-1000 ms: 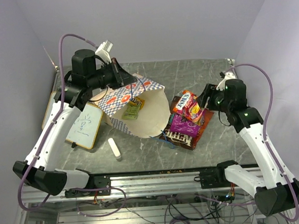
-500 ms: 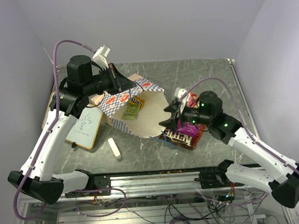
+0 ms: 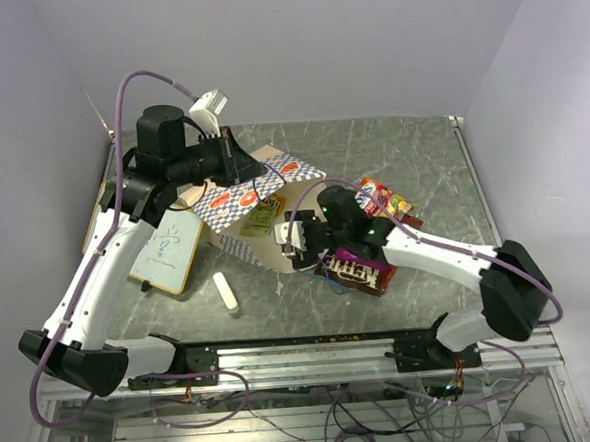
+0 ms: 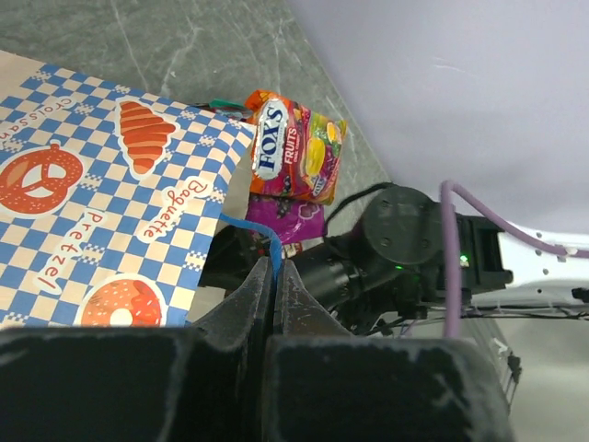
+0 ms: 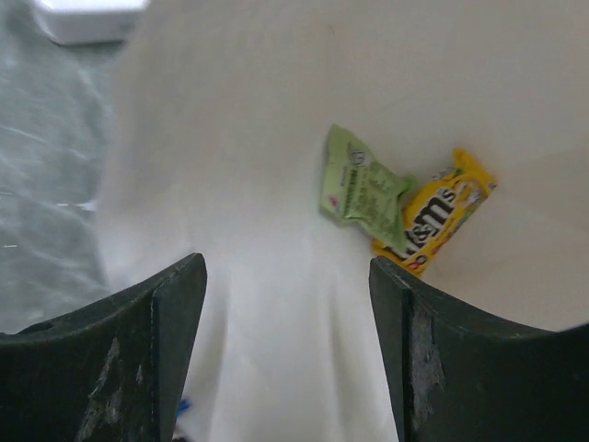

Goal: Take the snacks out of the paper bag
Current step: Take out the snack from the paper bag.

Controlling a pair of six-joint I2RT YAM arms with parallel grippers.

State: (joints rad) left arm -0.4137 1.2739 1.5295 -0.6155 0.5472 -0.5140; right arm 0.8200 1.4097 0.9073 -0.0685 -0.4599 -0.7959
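The right gripper (image 5: 287, 276), jaws apart and empty, faces the mouth of the paper bag (image 3: 235, 197); a green packet (image 5: 359, 189) and a yellow packet (image 5: 433, 216) lie deep inside it. The left gripper (image 4: 276, 276) pinches the bag's blue cord handle (image 4: 258, 235). Reach low along the bag's floor and nip one packet's edge.

Matt paper on the paper bag (image 4: 110, 212), chequer print outside, plain cream inside. Glossy, crinkled film on the snacks (image 4: 294, 152). Smooth grey veined desk (image 3: 421, 153), faint sheen. Glossy whiteboard (image 3: 167, 251), pale wood frame. Matt black scuffed plastic on the right hand (image 5: 287, 276).
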